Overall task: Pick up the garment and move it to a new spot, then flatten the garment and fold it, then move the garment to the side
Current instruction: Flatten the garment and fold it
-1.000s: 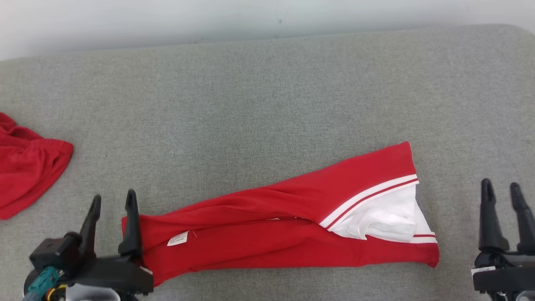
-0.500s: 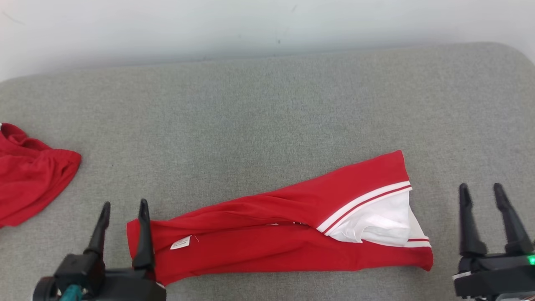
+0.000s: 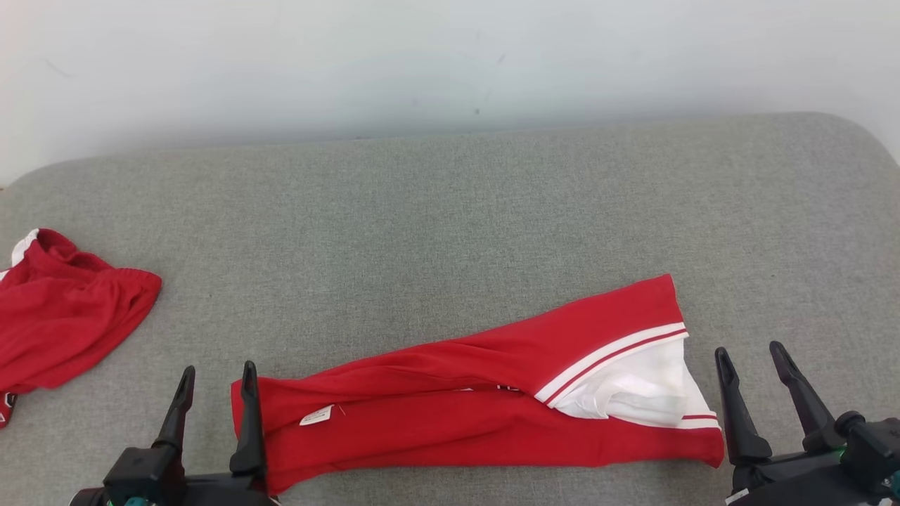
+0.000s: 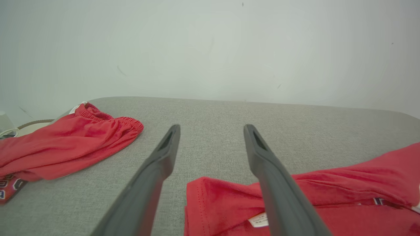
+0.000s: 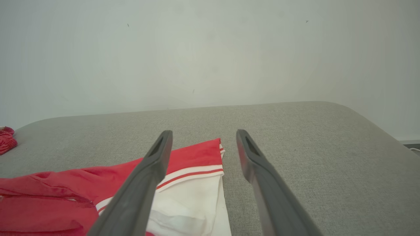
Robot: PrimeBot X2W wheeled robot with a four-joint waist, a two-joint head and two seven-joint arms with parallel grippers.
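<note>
1. Left gripper (image 3: 218, 367): jaws spread wide, holding nothing. Right gripper (image 3: 748, 348): same, wide and empty
2. Garment (image 3: 450, 429): red, folded into a long strip, lying on the grey pad (image 3: 450, 211) between the two grippers. Its right end angles away toward the wall (image 3: 450, 63)
3. Left gripper's inner finger (image 3: 247, 414) overlaps the garment's left end in the head view. The left wrist view has that finger over the cloth; can't tell if it touches
4. Right gripper sits just outside the garment's other end, beside the white panel (image 3: 633, 390). A thin strip of pad shows between its inner finger and the cloth corner in the head view
5. Around: red shorts (image 3: 63, 323) lie crumpled well out past the left gripper's outer side, apart from the garment. Plain pad runs from both sets of fingertips up to the wall
6. In the way: the garment's left end under the left gripper's inner finger, and the white panel just inside the right gripper
7. Count: 2 grippers, 2 fingers each; 2 red cloth items (garment, shorts); 1 white label (image 3: 316, 415) on the garment, just inside the left gripper's inner finger; 1 pad; 1 wall
</note>
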